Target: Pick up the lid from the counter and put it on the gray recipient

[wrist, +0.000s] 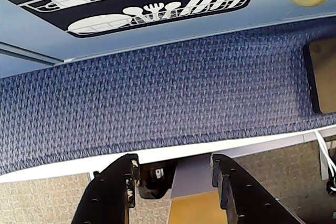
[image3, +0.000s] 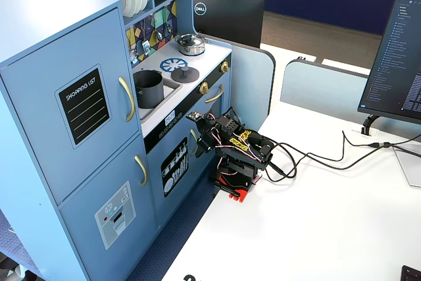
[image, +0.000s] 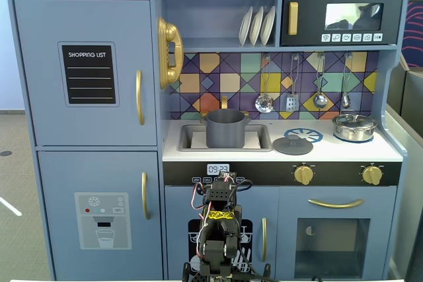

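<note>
The lid (image: 293, 144) lies flat on the toy kitchen's counter (image: 390, 152), knob up, just beside the sink (image: 262, 138) at its 3 o'clock in the front fixed view. The gray recipient (image: 225, 128) stands upright in that sink, uncovered. At 3 o'clock from the lid, well apart, sits a shiny silver pot (image: 354, 127) wearing its own lid.

The arm is folded low in front of the kitchen, below counter level, so the task looks not yet begun. In the wrist view the gripper (wrist: 174, 172) points down at blue carpet (wrist: 157, 98), its 2 fingers (wrist: 113, 192) parted with nothing between them.

Risks, as I judge them: the lid is flat and thin, so the fingers would probably have to pinch the small knob; an off-centre approach could slide the lid toward the burner print (image: 303, 135) at its 12 o'clock, or off the counter edge. The silver pot is a plausible wrong target. A tilted release could leave the lid cocked on the recipient's rim or dropped into the sink.

Only the wrist view shows the jaw gap; it shows neither lid nor recipient. The side fixed view shows how far the arm (image3: 231, 149) stands from the counter, and a monitor (image3: 398, 57) at 3 o'clock, which the front view lacks.
</note>
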